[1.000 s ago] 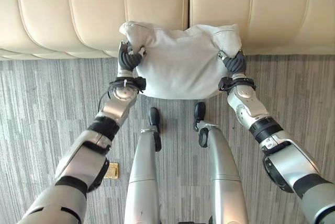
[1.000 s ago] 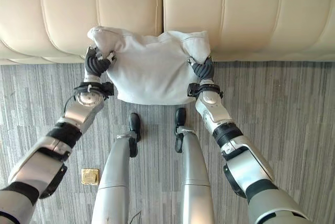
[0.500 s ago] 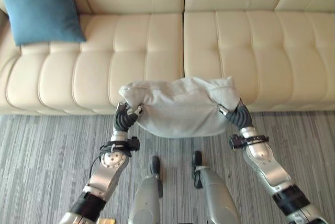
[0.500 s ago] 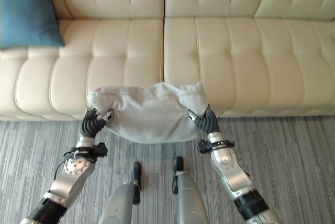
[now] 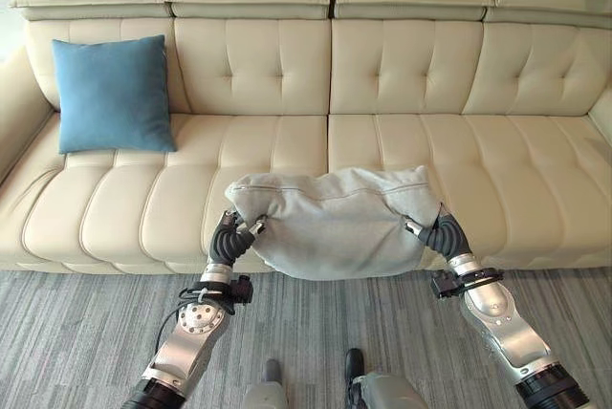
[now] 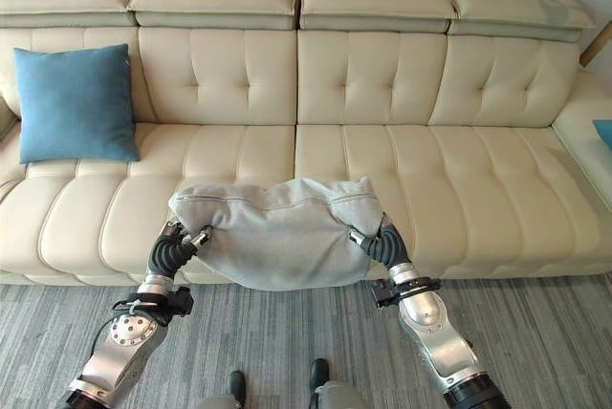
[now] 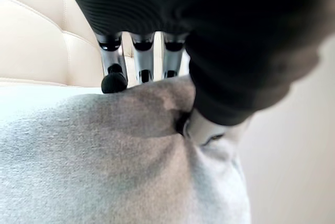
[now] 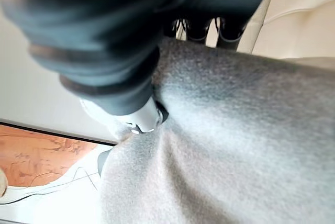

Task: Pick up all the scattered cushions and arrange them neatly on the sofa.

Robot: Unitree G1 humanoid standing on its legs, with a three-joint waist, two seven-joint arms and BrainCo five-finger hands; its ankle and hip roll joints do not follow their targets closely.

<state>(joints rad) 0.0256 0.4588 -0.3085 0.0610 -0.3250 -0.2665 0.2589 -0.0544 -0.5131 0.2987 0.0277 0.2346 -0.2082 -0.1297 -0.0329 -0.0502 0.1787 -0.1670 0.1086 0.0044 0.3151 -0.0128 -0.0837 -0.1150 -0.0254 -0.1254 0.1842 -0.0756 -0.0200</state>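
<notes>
The left hand (image 5: 229, 238) pinches the grey cushion (image 5: 335, 221) at its 9 o'clock end, and the right hand (image 5: 442, 233) pinches it at the 3 o'clock end. In both wrist views the fingers are behind the fabric while the thumb presses on its near face, so each hand is closed on the cushion. The cushion hangs between them, sagging in the middle, with its long axis running 9 to 3 o'clock, parallel to the front edge of the sofa (image 5: 497, 170).

The relation that matters next, as I judge it: the cushion is held just in front of the seat edge, over the seam between the two middle seats, and the open seat and backrest lie straight ahead at 12 o'clock. Both hands are about equally near the sofa, so a level, forward carry by both arms together would bring it onto the seat; a drop short of the edge would let it slide to the carpet (image 5: 76, 333).

Count: one grey cushion in the hands. One blue cushion (image 5: 113, 94) stands upright against the backrest at about 10 o'clock, well apart from the grey one. A blue patch (image 6: 602, 132) shows on the sofa's far 3 o'clock end in the right eye view; it may be a third cushion, but I cannot tell. One sofa.
</notes>
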